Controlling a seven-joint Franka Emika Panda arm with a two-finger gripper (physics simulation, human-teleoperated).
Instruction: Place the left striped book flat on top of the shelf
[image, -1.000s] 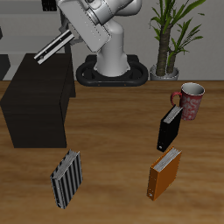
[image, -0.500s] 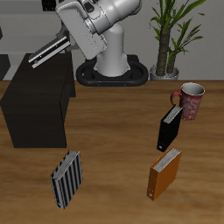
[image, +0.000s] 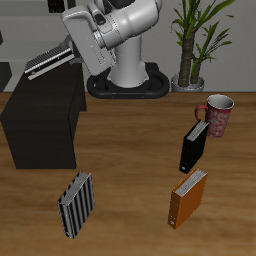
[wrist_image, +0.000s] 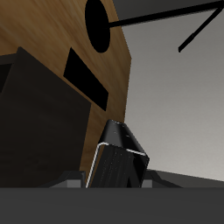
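fingers (image: 70, 45) clamping left striped book (image: 47, 62), above shelf (image: 40, 115)

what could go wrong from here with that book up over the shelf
1. The end effector holds the striped book tilted, above the shelf. Released at this angle, it may land on an edge and tip or slide instead of lying flat.
2. The book hangs near the shelf's back edge, so it could drop behind it.
3. Only one end is gripped; it may slip during lowering.
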